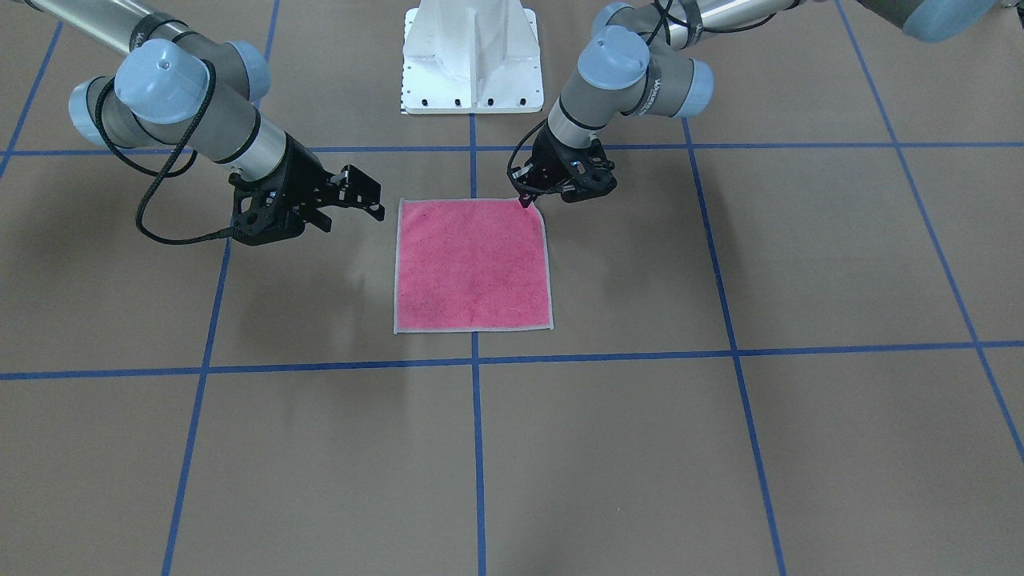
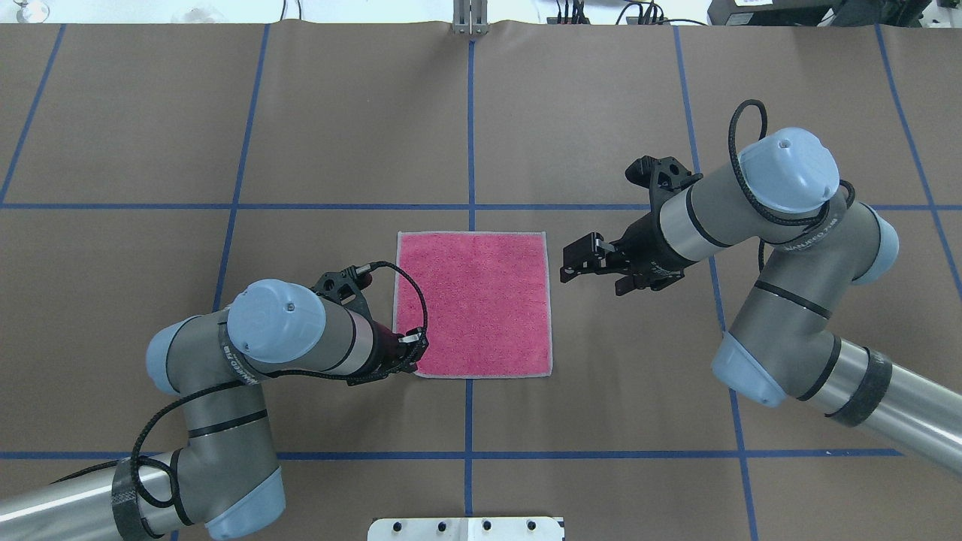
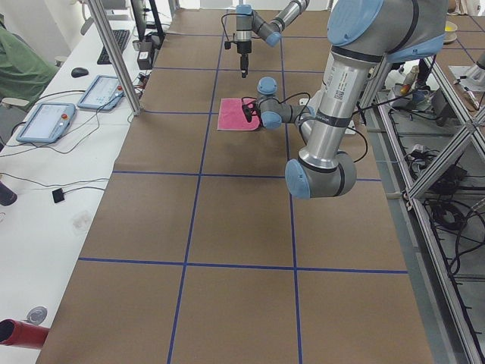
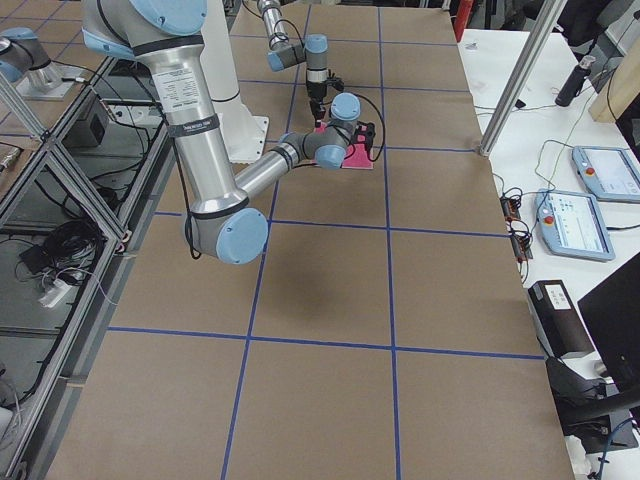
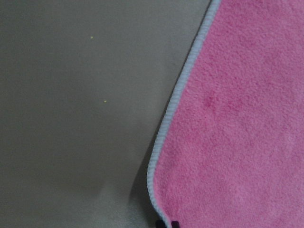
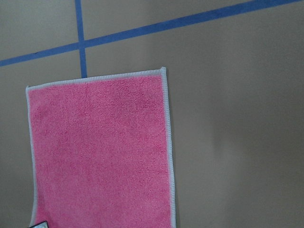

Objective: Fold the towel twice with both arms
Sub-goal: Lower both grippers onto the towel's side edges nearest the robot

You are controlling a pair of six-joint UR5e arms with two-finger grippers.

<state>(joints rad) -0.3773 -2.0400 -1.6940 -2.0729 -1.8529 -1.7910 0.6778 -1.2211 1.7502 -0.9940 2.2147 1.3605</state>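
at towel (image 1: 472, 266) corner, front view: left end effector (image 1: 526, 201)

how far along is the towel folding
Nothing looks done yet: the towel lies flat and unfolded, pink side up. In hand: the left gripper is down at the towel's corner on the robot's side, though I cannot tell if it has pinched it. The right gripper hangs open beside the opposite edge, apart from it. Left to do: grasping, then both folds.
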